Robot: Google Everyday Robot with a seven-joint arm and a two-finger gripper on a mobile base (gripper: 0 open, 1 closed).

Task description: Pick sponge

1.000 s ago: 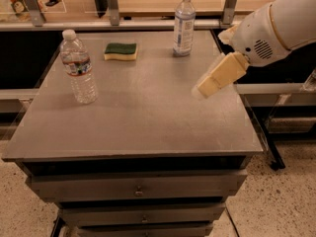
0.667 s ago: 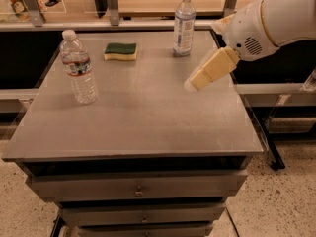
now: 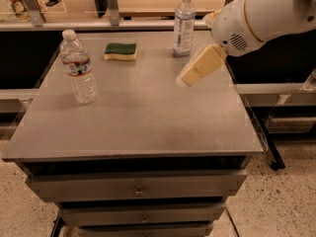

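Note:
The sponge (image 3: 121,51) lies flat at the back of the grey table (image 3: 133,117), left of centre, its dark green face up over a pale-yellow body. My gripper (image 3: 185,80), with cream-yellow foam-padded fingers, hangs above the right middle of the table on the white arm (image 3: 261,14) that comes in from the upper right. It is well to the right of the sponge and nearer the front, touching nothing and holding nothing.
A clear water bottle (image 3: 79,68) with a white cap stands at the table's left. A second water bottle (image 3: 184,24) stands at the back, right of the sponge and just behind my gripper. Drawers run below the tabletop. A shelf rail runs behind.
My gripper has moved left and a little toward the back of the table, closer to the sponge. The sponge and both bottles have not moved.

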